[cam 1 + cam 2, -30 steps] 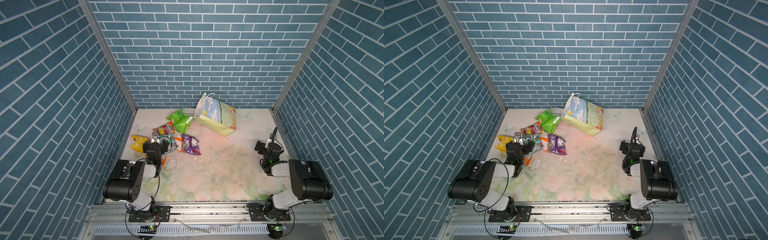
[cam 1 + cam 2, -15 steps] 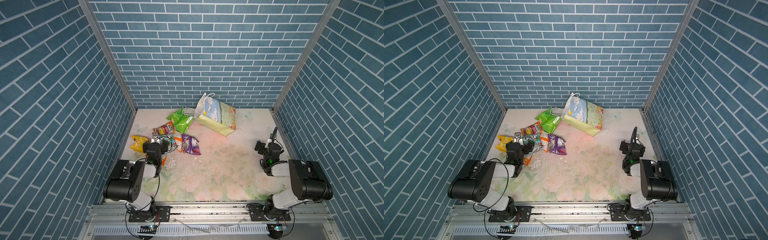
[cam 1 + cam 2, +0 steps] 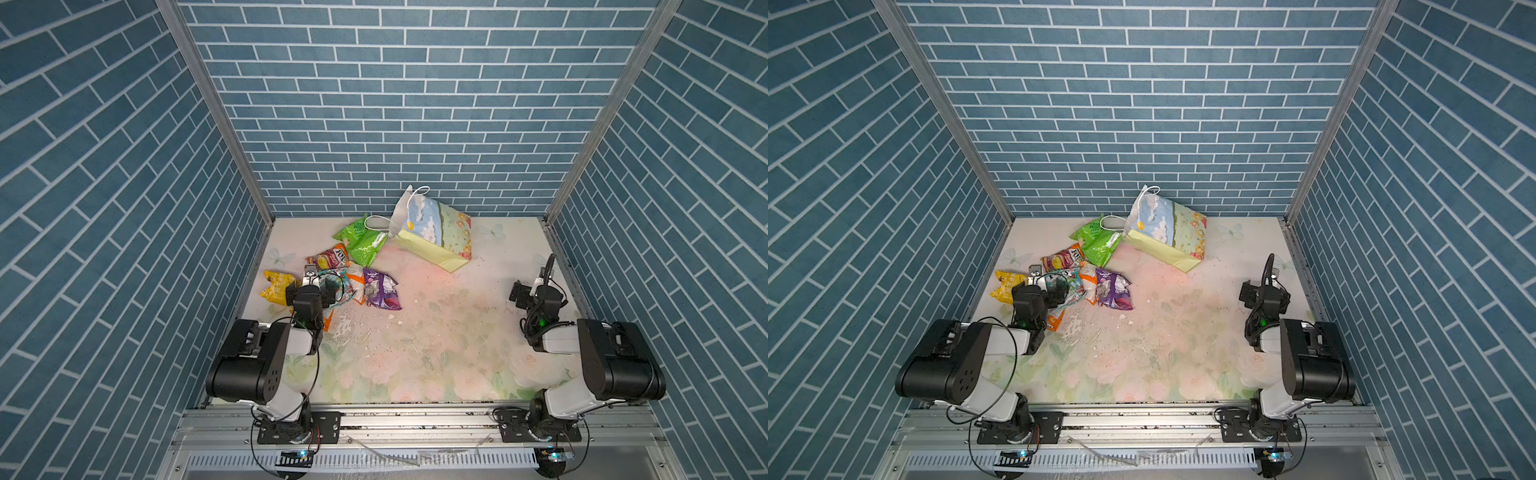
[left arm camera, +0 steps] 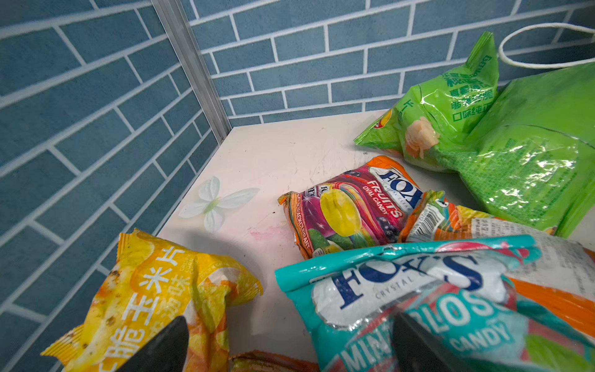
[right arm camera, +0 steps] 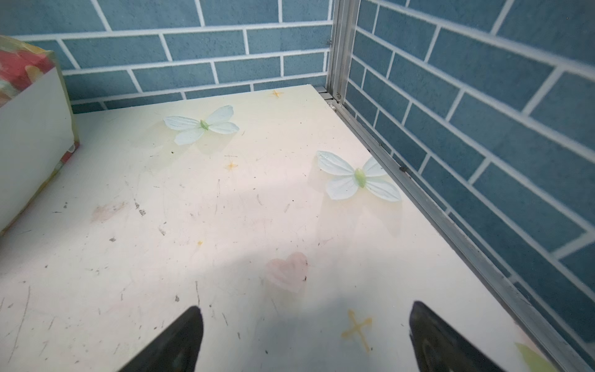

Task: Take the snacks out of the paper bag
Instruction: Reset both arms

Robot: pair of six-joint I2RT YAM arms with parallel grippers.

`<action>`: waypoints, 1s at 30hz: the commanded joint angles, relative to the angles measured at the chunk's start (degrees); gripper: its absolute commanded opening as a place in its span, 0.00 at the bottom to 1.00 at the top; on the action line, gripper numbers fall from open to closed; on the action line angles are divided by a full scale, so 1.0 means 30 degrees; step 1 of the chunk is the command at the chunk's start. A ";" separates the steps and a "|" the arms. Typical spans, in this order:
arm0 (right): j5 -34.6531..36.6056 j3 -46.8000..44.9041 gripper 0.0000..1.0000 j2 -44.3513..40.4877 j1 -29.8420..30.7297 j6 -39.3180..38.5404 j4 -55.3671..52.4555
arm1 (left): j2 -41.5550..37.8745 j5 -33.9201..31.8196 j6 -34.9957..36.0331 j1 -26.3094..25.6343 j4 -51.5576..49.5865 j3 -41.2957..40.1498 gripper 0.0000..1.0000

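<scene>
Left gripper (image 4: 289, 319) is held spread wide over the snacks (image 3: 380, 289), nothing pinched. Right gripper (image 5: 306, 307) is spread too, empty. Paper bag (image 3: 436, 232) is laid on its side, with packets scattered beside it.

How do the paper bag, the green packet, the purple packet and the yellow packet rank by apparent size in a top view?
1. paper bag
2. green packet
3. purple packet and yellow packet: nearly alike. The left arm hides part of the yellow one, so they stay unranked.
</scene>
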 commanded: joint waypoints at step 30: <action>-0.0149 0.0295 0.99 0.0125 -0.0018 -0.0439 0.0162 | -0.0392 -0.0404 -0.0211 0.0076 -0.0343 0.0079 1.00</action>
